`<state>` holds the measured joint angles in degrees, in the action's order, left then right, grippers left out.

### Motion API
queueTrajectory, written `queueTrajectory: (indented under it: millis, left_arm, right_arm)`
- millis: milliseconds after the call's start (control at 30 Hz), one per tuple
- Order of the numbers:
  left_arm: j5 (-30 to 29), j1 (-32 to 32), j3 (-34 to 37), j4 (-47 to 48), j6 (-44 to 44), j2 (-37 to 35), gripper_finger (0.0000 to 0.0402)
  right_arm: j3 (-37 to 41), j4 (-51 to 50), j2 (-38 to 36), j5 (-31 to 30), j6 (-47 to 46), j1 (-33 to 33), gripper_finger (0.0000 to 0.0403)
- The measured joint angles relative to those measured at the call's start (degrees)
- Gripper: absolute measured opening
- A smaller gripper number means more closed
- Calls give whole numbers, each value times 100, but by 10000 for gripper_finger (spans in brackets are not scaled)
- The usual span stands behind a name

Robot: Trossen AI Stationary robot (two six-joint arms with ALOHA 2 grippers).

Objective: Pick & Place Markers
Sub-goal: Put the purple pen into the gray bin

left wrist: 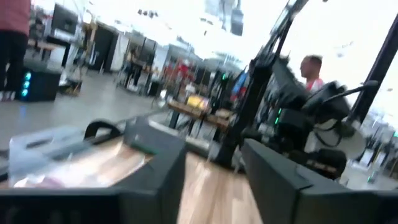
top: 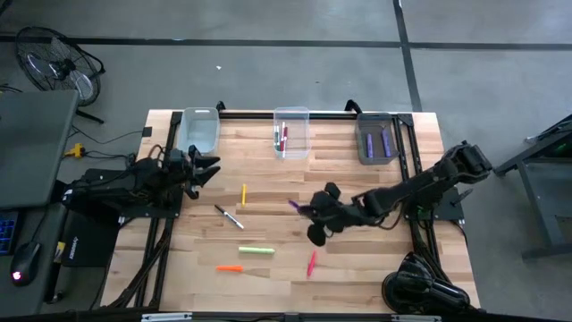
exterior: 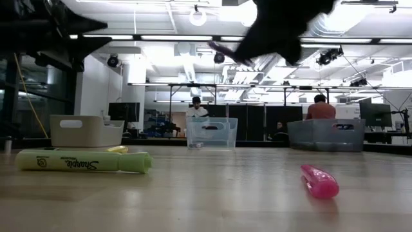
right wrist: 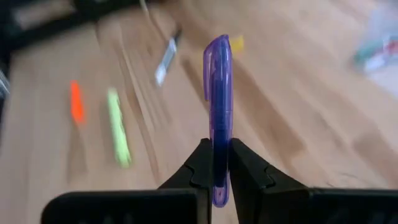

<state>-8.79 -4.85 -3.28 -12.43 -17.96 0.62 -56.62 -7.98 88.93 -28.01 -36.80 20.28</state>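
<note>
On the table [top: 357, 268], three bins are lined along the far edge, and the sorting is judged to be partly done. The left bin [top: 202, 131] shows no marker that can be made out from above. Just beside it, the left gripper [top: 207, 166] is held above the table with its fingers [left wrist: 155, 180] parted and nothing seen between them; it appears to be between grasps.

Toward the middle, five markers are left lying on the wood: a yellow marker [top: 244, 196], a black-and-white marker [top: 229, 216], a light green marker [top: 256, 251], an orange marker [top: 229, 267] and a pink-red marker [top: 311, 263]. All are apart from one another and none is touched by a gripper. The middle bin [top: 291, 132] already holds a few markers, red and green among them, though their number cannot be told.

Further right, the right gripper [top: 308, 208] is raised over the middle of the table and is closed on a purple marker [right wrist: 217, 112], which is pinched near one end and sticks out forward past the fingertips. The right bin [top: 380, 139] already holds purple markers, so this one is judged to be bound there, with the carry and release not yet done.

So some markers are binned, one is in hand, and five are yet to be picked up.
</note>
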Motion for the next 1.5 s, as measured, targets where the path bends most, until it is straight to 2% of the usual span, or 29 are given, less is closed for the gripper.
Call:
queueTrajectory:
  millis: [133, 267, 400, 767, 1067, 1300, 1500]
  left_arm:
    - [-125, -1, -181, -147, -39, 198, 203]
    - [-143, -1, -542, -200, -18, 677, 213]
    - [-100, 1, -1050, -461, 363, 1431, 213]
    - [-70, -1, -2804, -459, 973, 3711, 214]
    - [128, 1, -3748, -539, 1041, 5080, 214]
    - [195, -1, -3861, -1452, 1023, 5699, 214]
    - [44, -1, -3852, -1831, 969, 6029, 214]
  right_arm:
    - [0, 962, -24, 67, 611, -305, 23]
    - [-2, 1802, -24, 191, 1093, -629, 23]
    - [-2, 2348, -24, 234, 1392, -955, 23]
    - [-1, 3822, -24, 1080, 1929, -1791, 21]
    - [0, 4257, -24, 1618, 2049, -2209, 25]
    - [-2, 4424, -136, 2000, 2204, -2421, 23]
    - [-1, 4432, -158, 2304, 2252, -2484, 22]
